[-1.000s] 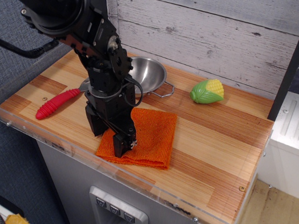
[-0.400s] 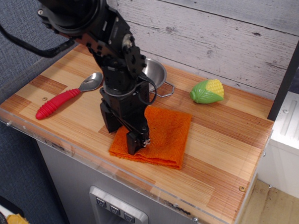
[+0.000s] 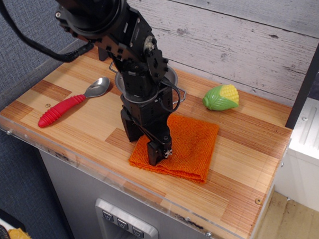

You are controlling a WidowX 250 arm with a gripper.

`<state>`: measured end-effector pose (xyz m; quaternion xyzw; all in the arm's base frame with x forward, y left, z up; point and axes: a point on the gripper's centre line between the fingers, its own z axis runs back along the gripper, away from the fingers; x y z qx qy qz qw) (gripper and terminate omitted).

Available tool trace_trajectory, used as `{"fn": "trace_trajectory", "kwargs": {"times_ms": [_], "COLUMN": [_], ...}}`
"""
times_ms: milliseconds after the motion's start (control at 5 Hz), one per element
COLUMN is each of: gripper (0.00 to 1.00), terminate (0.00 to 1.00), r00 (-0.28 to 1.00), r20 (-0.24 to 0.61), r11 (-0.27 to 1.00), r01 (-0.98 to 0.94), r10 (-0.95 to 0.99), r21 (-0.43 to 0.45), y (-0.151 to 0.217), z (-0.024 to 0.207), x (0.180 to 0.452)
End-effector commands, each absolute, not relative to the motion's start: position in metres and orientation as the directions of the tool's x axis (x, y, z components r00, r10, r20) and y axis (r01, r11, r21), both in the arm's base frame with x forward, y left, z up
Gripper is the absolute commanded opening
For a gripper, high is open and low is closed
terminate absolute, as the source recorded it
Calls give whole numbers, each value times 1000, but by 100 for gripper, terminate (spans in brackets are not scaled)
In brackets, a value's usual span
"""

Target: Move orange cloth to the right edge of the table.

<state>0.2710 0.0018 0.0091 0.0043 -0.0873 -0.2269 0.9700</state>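
The orange cloth [image 3: 193, 145] lies folded on the wooden table [image 3: 236, 170], a little right of the middle and near the front edge. My black gripper [image 3: 147, 148] points down onto the cloth's left edge. Its fingers [image 3: 159, 151] are apart at that edge and press it against the wood. The arm hides the cloth's left corner. A strip of bare table still lies between the cloth and the right edge.
A steel bowl [image 3: 173, 79] stands behind the arm, mostly hidden. A toy corn cob [image 3: 222, 97] lies at the back right. A red-handled spoon [image 3: 70, 104] lies at the left. A clear acrylic rim [image 3: 119, 182] runs along the front edge.
My gripper has moved to the right and dragged the orange cloth with it. The bowl is now more hidden behind the arm and the spoon is fully in view.
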Motion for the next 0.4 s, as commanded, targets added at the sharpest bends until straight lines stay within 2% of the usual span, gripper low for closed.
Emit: {"fn": "trace_trajectory", "kwargs": {"times_ms": [0, 200], "gripper": [100, 100], "terminate": [0, 0], "r00": [798, 753], "r20": [199, 215], "r11": [819, 775], "r01": [572, 630], "r10": [-569, -622], "r21": [44, 38], "y": [-46, -79], "z": [18, 22], "x": [280, 287]}}
